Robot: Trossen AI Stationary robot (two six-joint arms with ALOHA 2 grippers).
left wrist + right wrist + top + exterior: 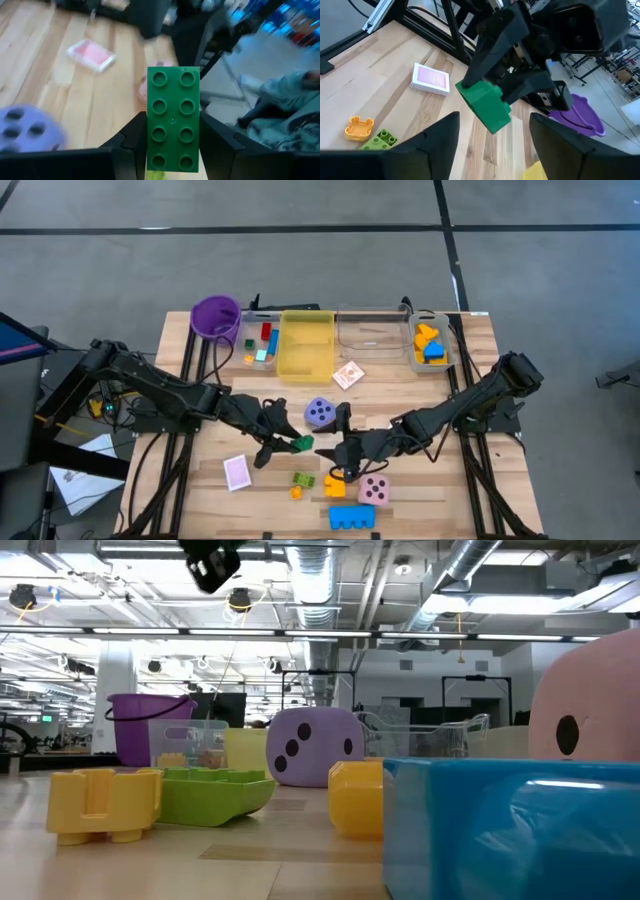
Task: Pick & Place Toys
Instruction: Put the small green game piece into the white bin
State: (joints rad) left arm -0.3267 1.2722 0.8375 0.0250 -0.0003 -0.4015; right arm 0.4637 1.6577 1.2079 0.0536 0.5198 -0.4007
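Overhead, the wooden table [200, 490] carries, along its far edge, a purple cup [215, 317], a small clear bin of bricks [260, 344], a yellow bin [306, 344], an empty clear bin [372, 332] and a clear bin of yellow and blue pieces [432, 343]. A loose card [348, 374] lies just in front of the yellow bin. Mid-table: purple die [319, 413]; left hand [290, 444] clamped on a green brick [302, 443], raised above the boards; right hand [338, 450] just beside it, fingers apart, nothing between them. Nearer the front edge: card deck [236, 472], lime brick [303, 479], small orange piece [296, 493], yellow brick [335, 484], pink die [374, 490], blue brick [351, 517].

At table height: yellow brick [100, 802], lime brick [215, 793], purple die [316, 746], a second yellow piece [356, 798], blue brick [510, 825] and pink die [590, 700] crowd the foreground; purple cup [150, 725] and bins stand behind.

Left wrist view: green brick [173, 119] sits upright between the two dark fingers [131, 142], studs facing the camera; card deck [91, 54] and purple die [27, 127] lie on the table beyond.

Right wrist view: its own fingers [437, 137] stand spread and empty; the other arm's hand grips the green brick [485, 105] above the table, with card deck [430, 78], orange piece [359, 126], lime brick [381, 140] and purple cup [581, 112] around.
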